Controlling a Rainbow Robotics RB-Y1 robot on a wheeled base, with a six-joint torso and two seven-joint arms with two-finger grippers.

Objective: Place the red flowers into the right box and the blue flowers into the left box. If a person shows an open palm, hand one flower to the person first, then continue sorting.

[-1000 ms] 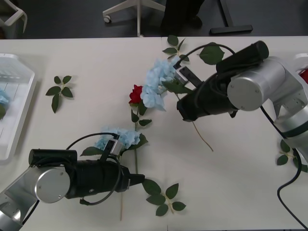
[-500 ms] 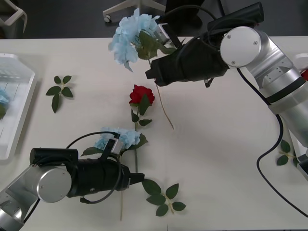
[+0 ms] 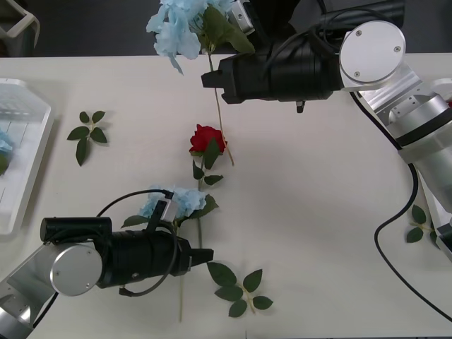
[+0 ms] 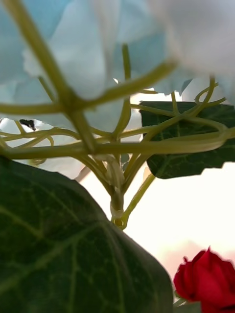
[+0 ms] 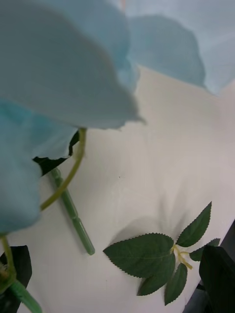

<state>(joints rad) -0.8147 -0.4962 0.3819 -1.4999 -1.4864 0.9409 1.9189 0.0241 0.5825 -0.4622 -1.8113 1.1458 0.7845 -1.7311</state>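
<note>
Front view: three blue flowers — one (image 3: 185, 25) lifted at the far edge, stem gripped by the right gripper (image 3: 210, 78); one (image 3: 175, 203) by the left gripper (image 3: 205, 258), fingers open; one (image 3: 4, 145) in the left box (image 3: 28, 169). One red flower (image 3: 206, 140) lies mid-table.

Right wrist view: blue head (image 4: 117, 49), rose (image 4: 208, 279).

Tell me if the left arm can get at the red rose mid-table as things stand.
Probably not directly: the left gripper sits by a blue hydrangea that lies between it and the red rose. From above the rose is uncovered.
</note>
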